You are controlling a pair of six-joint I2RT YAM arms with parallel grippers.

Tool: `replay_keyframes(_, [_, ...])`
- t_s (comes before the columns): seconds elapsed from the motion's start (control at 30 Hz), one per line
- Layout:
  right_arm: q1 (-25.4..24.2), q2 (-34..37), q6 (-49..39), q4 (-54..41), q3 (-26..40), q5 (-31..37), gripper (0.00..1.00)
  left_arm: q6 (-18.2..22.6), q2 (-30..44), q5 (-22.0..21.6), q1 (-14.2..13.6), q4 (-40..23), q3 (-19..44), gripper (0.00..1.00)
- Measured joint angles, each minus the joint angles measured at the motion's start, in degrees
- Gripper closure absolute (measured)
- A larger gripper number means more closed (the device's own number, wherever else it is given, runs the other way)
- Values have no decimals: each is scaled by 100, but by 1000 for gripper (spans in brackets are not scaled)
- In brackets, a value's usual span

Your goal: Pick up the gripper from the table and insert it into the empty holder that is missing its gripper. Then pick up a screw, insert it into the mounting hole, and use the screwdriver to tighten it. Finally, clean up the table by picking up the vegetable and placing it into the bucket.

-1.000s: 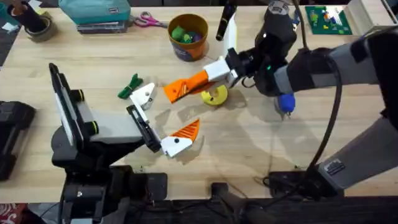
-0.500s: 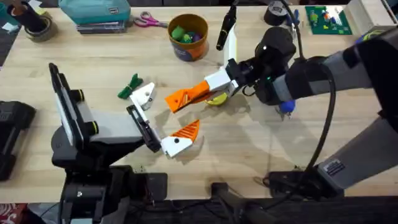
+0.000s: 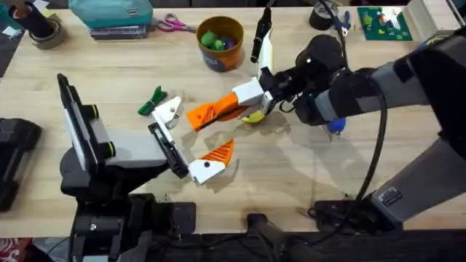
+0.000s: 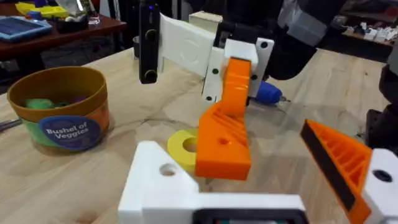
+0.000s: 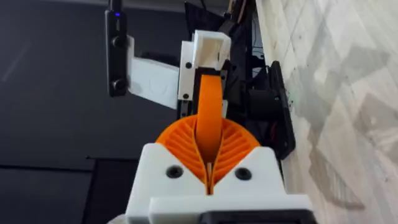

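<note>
Because the orange pad [image 3: 209, 112] is a small moulded plastic wedge, it should be light and quite flexible, likely to bend rather than crack under a firm pinch. The catch is its shape, I think: the sides taper and one face is ribbed, so a squeeze placed on the slope could make it pivot or slip out. The safest hold looks like the one it has now, on the narrow stalk end, leaving the broad end with its small hole free to slide into place.

The right gripper [image 3: 249, 94] is closed on that stalk, its two white fingers with their own orange pads pressed flat against either side (in the right wrist view the piece stands edge-on between them). The pad is off the table [image 3: 306, 167], just past the yellow disc [image 3: 255, 116], with its free end pointing toward the bare white mount [image 3: 169, 110] on the left gripper [image 3: 191, 135]. It is near the mount, and from above a small gap seems to remain, though I cannot be sure they are apart.

The left gripper lies low over the table with its fingers spread wide and nothing between them; one finger carries its pad, the other is the bare mount with its dark hole facing up.

Seating will probably need the wedge lined up squarely, since the flexible pad may give rather than slide in.
</note>
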Motion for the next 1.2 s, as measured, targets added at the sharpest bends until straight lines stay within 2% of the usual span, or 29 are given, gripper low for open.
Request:
replay_keyframes(0.57, [254,1,12,-50,88,244,993,0,-2,0,0,0,0,15])
replay_keyframes(1.2, [293,161,-7,151,114,399,993,0,-2,0,0,0,0,15])
